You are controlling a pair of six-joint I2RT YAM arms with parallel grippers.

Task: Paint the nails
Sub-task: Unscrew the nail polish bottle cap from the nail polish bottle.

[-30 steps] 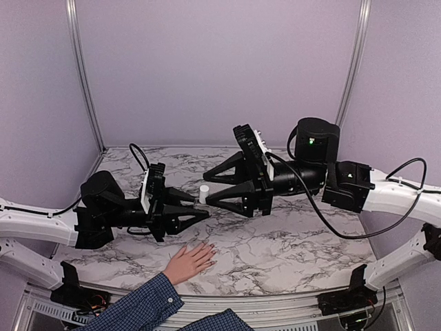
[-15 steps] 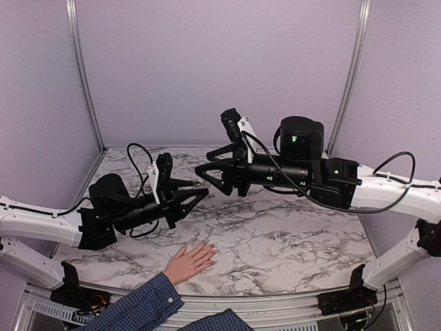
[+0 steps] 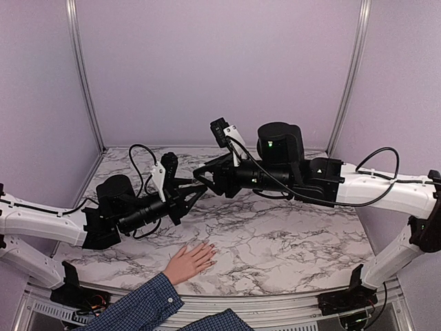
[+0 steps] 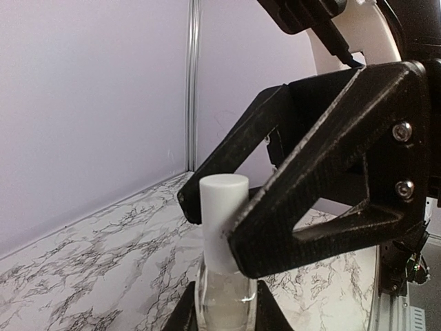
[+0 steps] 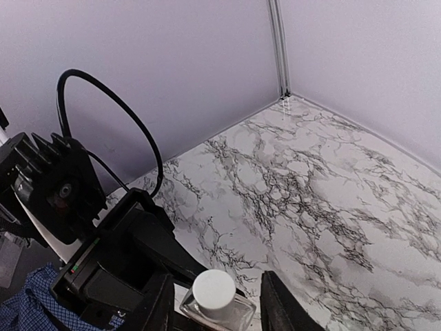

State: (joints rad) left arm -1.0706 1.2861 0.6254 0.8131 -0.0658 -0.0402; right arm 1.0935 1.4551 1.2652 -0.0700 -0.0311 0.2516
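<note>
A small clear glass polish bottle with a white cap [image 4: 222,227] is held above the marble table, and my left gripper [image 4: 224,314] is shut on its glass body. My right gripper [image 5: 217,307] stands open, one finger [image 5: 275,307] on each side of the cap [image 5: 213,289], with small gaps showing. In the top view the two grippers meet tip to tip, left [image 3: 195,192] and right [image 3: 201,172]. A light-skinned hand [image 3: 187,262] in a blue plaid sleeve [image 3: 138,303] lies flat near the front edge, below the grippers. The nails [image 3: 211,259] are too small to make out.
The marble tabletop [image 3: 289,241] is closed in by purple walls with metal corner posts [image 3: 83,76]. A black cable [image 5: 103,96] loops over my left wrist. Both arm bases sit at the near corners.
Both arms have come down slightly, carrying the bottle down. My right gripper has swung round to straddle the cap, its jaws now narrower. The hand has stayed still.
</note>
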